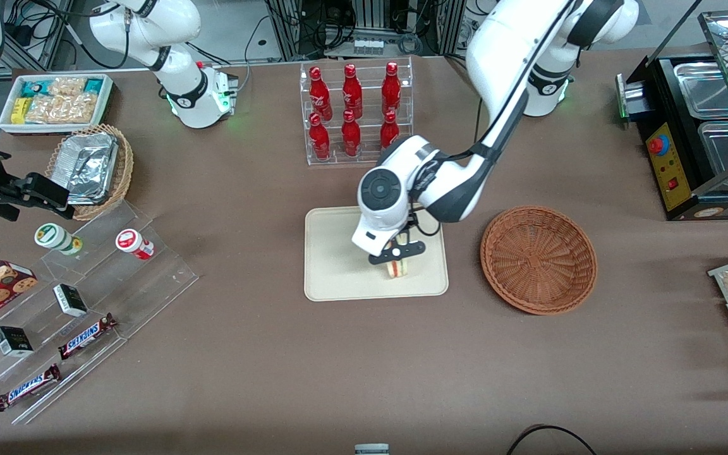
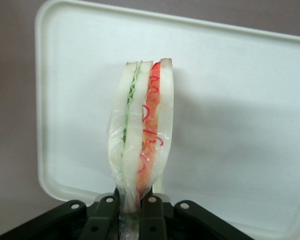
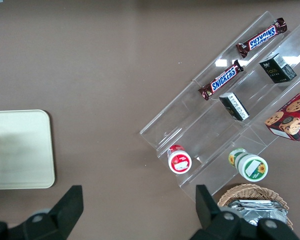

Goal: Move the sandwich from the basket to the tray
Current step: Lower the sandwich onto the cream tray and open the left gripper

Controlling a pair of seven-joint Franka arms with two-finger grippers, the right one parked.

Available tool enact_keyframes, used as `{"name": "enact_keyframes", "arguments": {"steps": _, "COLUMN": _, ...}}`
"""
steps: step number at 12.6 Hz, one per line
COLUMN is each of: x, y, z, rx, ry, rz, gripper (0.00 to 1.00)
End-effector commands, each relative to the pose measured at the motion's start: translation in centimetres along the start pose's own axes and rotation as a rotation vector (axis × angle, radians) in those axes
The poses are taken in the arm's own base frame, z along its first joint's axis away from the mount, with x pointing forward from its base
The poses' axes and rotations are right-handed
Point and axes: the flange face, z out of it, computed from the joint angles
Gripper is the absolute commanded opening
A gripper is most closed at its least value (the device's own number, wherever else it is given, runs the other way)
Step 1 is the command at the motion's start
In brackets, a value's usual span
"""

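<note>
Black two-finger gripper (image 2: pixel 132 210) was clamped on the soft, light, film-wrapped white-bread sandwich wedge (image 2: pixel 142 130), pinched at one end, over the cream rectangular tray (image 2: pixel 240 100) near its middle; crushing judged likely.

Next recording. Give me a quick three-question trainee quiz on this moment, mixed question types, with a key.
1. True or false: the sandwich is lying in the basket.
2. Multiple choice: the gripper is (A) open above the basket, (B) shut on the sandwich over the tray, (C) shut on a red bottle.
3. Fill in: the sandwich's filling layers are green and ____.

Key: 1. False, nothing lies in the basket; the sandwich is over the tray. 2. B. 3. Red.
</note>
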Motion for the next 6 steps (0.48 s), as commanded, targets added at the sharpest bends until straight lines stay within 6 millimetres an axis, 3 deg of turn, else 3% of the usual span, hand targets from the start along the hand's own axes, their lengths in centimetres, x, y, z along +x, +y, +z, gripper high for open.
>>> {"name": "enact_keyframes", "arguments": {"steps": 1, "x": 0.5, "y": 2.3, "z": 0.3, "rx": -0.006, "ry": 0.005, "rz": -0.046, "gripper": 0.06}}
{"name": "enact_keyframes", "arguments": {"steps": 6, "x": -1.0, "y": 3.8, "z": 1.5, "rx": -0.006, "ry": 0.003, "rz": -0.055, "gripper": 0.09}}
